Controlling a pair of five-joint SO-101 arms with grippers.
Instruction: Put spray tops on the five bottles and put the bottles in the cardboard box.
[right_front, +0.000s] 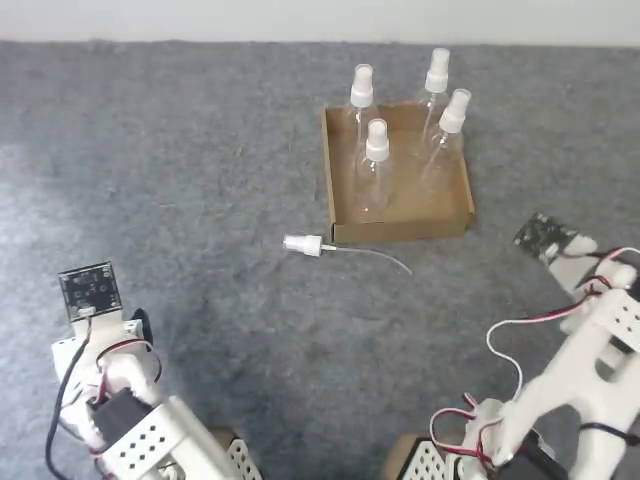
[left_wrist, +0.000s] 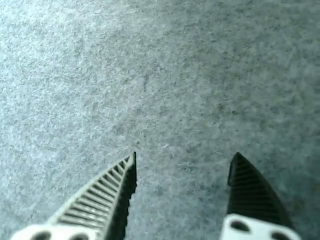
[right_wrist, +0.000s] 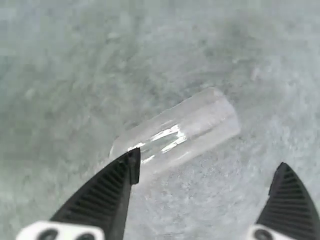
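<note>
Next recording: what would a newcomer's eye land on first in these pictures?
Four spray-topped bottles stand in the cardboard box toward the far side of the carpet. Just in front of it lies a loose spray top, tube trailing. In the right wrist view a clear bottle lies on its side on the carpet below the open right hand.

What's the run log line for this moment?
cardboard box: four capped bottles standing inside | spray top: loose on carpet by box | left gripper: open over bare carpet | right gripper: open over clear bottle lying on carpet
</note>
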